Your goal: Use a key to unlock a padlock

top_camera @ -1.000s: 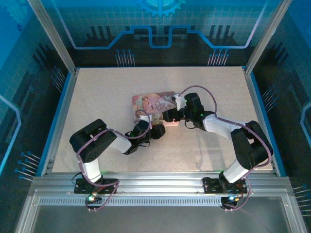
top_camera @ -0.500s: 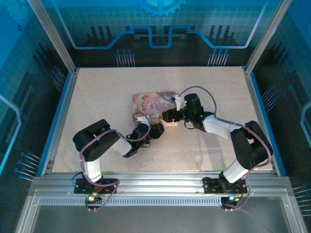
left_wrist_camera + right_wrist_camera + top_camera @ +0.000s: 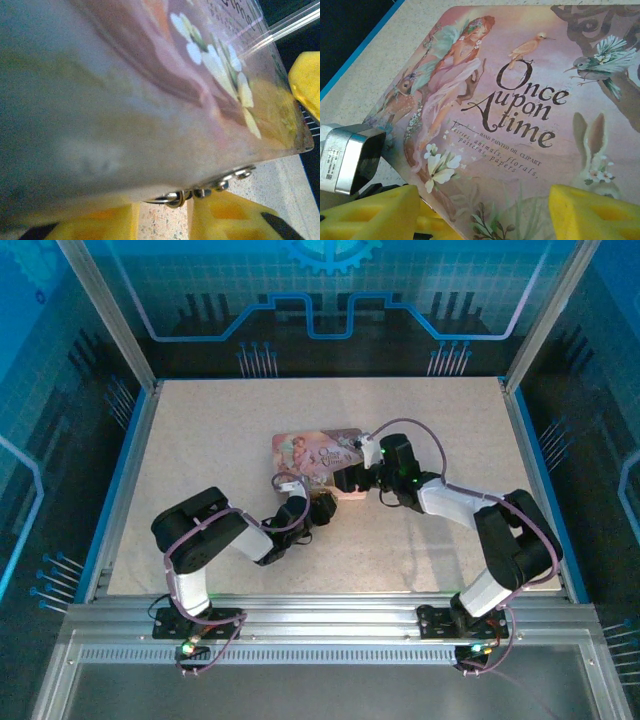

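The left claw [image 3: 163,214], fingers slightly parted, is straddling small metal links, seemingly the padlock [image 3: 176,197], lying between its tips. Just ahead, the pink tin [image 3: 150,100] is crowding it, so closing slowly and centred is looking wisest. Beyond, the right claw [image 3: 485,210] is hanging wide open, apparently holding nothing.

On the lid of the pink tin box [image 3: 530,65], you can read "Once upon a time" in large dark curling letters across the middle. Just beneath it, small capitals spell "HAND PAINTED OIL CLIPART". Slanted script around that line reads "Faeries, animals, florals, patterns, papers". The silver metal block [image 3: 352,155] beside the tin carries a white sticker [image 3: 330,165] with a code square and print too tiny for you to make out. From the left wrist, the lid's lettering is too blurred to read.
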`<state>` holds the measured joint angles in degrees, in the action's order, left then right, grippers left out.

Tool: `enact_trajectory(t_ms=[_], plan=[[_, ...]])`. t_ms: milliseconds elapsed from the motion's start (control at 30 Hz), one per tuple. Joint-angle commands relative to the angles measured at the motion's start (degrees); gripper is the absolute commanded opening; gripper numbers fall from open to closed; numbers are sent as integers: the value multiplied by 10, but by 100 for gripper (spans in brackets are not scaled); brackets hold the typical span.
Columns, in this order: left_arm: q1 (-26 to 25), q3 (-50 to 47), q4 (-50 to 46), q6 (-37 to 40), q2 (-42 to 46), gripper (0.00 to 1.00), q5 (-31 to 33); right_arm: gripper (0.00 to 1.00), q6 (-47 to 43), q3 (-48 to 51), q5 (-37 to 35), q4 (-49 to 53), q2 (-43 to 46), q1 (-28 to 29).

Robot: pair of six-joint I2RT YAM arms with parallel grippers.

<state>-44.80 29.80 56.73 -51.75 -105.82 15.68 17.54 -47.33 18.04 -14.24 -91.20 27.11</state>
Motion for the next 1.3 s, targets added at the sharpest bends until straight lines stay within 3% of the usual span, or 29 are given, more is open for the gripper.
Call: enact_trajectory(t_ms=[0,367,667,900,1267], plan=[[-3,14,-11,-6,18,24,4,70,-3,22,20,4,22,8],[-3,21,-64,-32,37,23,-30,72,-47,94,21,-9,147,-4],[-1,42,-127,-51,60,22,-73,67,-18,220,79,-85,182,-4],[3,42,-124,-77,66,22,-104,60,-43,274,109,-179,132,-5],[3,46,-156,-87,96,22,-116,57,-65,258,145,-286,20,-5]])
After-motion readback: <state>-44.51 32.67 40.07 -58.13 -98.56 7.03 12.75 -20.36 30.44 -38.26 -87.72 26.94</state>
